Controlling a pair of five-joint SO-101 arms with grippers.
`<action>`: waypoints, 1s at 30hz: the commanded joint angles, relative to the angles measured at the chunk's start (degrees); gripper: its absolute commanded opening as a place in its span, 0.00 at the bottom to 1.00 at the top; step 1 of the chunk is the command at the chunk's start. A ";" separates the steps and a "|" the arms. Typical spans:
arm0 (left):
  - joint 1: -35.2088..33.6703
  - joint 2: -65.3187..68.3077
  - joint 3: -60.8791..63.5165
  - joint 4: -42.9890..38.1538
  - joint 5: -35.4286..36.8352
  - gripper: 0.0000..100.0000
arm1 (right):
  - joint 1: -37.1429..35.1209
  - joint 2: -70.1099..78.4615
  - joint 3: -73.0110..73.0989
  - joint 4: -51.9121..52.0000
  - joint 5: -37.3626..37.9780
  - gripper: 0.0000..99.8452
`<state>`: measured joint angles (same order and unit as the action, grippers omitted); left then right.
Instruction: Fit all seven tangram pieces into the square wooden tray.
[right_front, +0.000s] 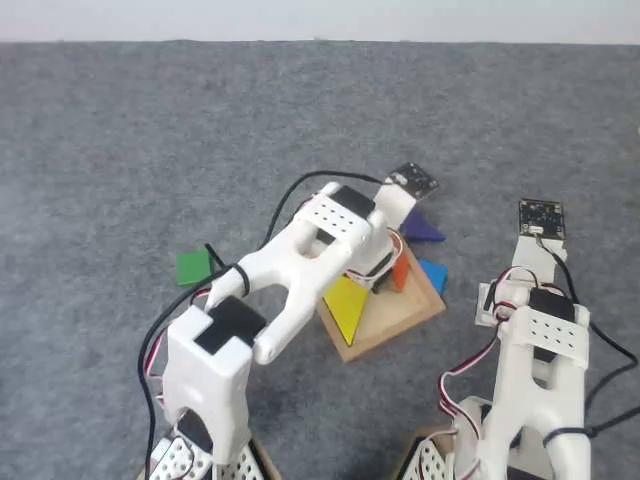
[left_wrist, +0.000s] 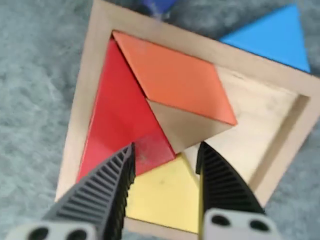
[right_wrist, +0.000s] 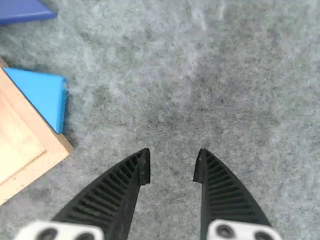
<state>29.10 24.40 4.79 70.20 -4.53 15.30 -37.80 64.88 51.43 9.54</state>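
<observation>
You had the left tool (left_wrist: 166, 150) hanging over the square wooden tray (left_wrist: 87, 85). Its two black fingers stood moderately apart and held nothing, with the tips above the spot where the pieces in the tray met.

Four pieces lay inside the tray. The red triangle (left_wrist: 117, 120) ran along one inner wall with a point in a corner. The orange parallelogram (left_wrist: 172, 77) lay beside it, one edge touching one of the red triangle's shorter edges and another along the neighbouring wall. The yellow piece (left_wrist: 162, 192) sat nearest the tool and touched the red triangle's tip; the fingers covered part of it in the wrist view. Between those three lay a small wood-coloured triangle, and the tray floor beyond the orange parallelogram was bare wood.

The blue triangle (right_wrist: 42, 95) lay on the grey surface (right_front: 150, 130) just outside the tray, one edge against the outer wall near a corner. The dark blue piece (right_front: 422, 228) lay on the surface near the blue triangle, not touching it and apart from the tray. The green square (right_front: 193, 267) lay on the opposite side of the tray, well apart from it, beside the left arm.

Your right tool (right_wrist: 172, 155) was off to the side of the tray, above the grey surface. Its fingers were parted to a medium gap with nothing between them, and the tray's corner and the blue triangle were near it.
</observation>
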 joint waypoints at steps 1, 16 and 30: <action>-2.20 -0.09 -4.26 3.96 -1.32 0.19 | -0.48 -0.57 -1.85 -0.92 0.26 0.18; -12.48 -26.20 6.99 7.38 -1.32 0.19 | -0.13 -0.57 -1.85 -0.84 0.26 0.18; -44.92 -45.63 32.22 6.59 -10.20 0.21 | -0.48 -0.48 -1.58 -0.57 0.35 0.18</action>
<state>-9.67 -13.93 33.27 77.32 -13.67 15.38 -37.80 64.88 51.43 9.54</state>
